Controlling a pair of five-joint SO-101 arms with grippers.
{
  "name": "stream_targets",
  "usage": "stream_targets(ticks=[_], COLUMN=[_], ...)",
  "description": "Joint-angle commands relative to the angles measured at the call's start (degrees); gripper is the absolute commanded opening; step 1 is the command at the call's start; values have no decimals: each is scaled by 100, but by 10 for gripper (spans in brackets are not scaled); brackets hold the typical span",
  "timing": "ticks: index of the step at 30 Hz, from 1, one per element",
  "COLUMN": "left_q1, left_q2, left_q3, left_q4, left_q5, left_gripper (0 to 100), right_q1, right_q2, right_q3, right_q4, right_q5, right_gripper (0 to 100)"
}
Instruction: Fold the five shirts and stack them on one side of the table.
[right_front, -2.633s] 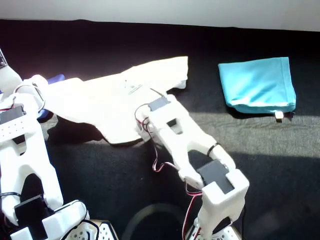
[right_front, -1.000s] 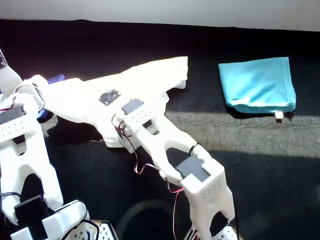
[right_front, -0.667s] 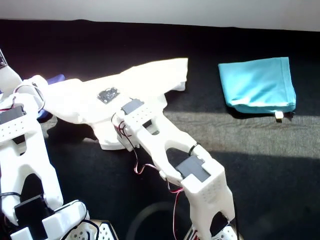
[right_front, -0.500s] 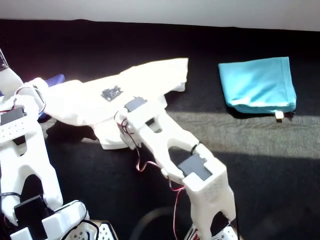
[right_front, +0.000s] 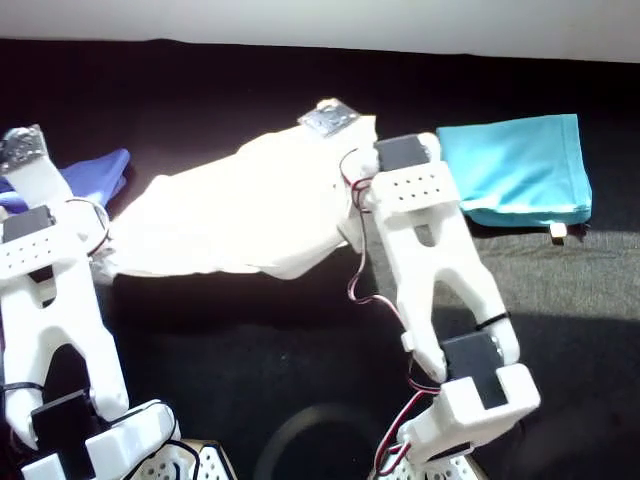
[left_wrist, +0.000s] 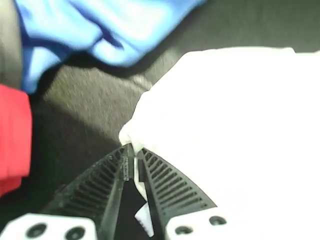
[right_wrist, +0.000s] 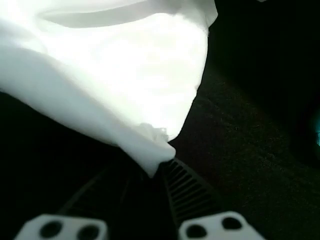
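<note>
A white shirt (right_front: 240, 205) hangs stretched between my two arms over the black table (right_front: 300, 330). My left gripper (left_wrist: 131, 159) is shut on the shirt's (left_wrist: 225, 115) edge at its left end. At the shirt's right end, my right gripper (right_wrist: 159, 165) is shut on a corner of the white cloth (right_wrist: 125, 75). A folded light-blue shirt (right_front: 515, 170) lies flat at the far right. Beyond the left arm (right_front: 45, 280), at the far left, lies a crumpled blue shirt (right_front: 95, 175), which the left wrist view has as blue cloth (left_wrist: 100, 25).
Red cloth (left_wrist: 10, 145) lies at the table's left side beside the blue shirt. The right arm (right_front: 440, 270) stands between the white shirt and the light-blue one. A dark cable loop (right_front: 300, 430) sits at the near edge.
The right arm moved a little to the right and up, and its gripper shut on the cloth. The shirt now spans both grippers. The left arm shifted slightly, uncovering more blue shirt.
</note>
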Motion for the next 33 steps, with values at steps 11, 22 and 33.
stream_targets(ticks=[11, 22, 33], left_q1=[409, 2211, 1859], left_q2=[-110, -57, -57], left_q3=[-1824, -541, 1174], left_q4=[3684, 2356, 193], left_q5=[-2338, -2470, -2488], left_gripper=[178, 181, 182], right_q1=[1675, 1613, 1613], right_q2=[-708, -725, -725], right_q3=[-198, -198, -198], right_q4=[365, 391, 400], right_q5=[897, 862, 862], right_gripper=[5, 5, 5])
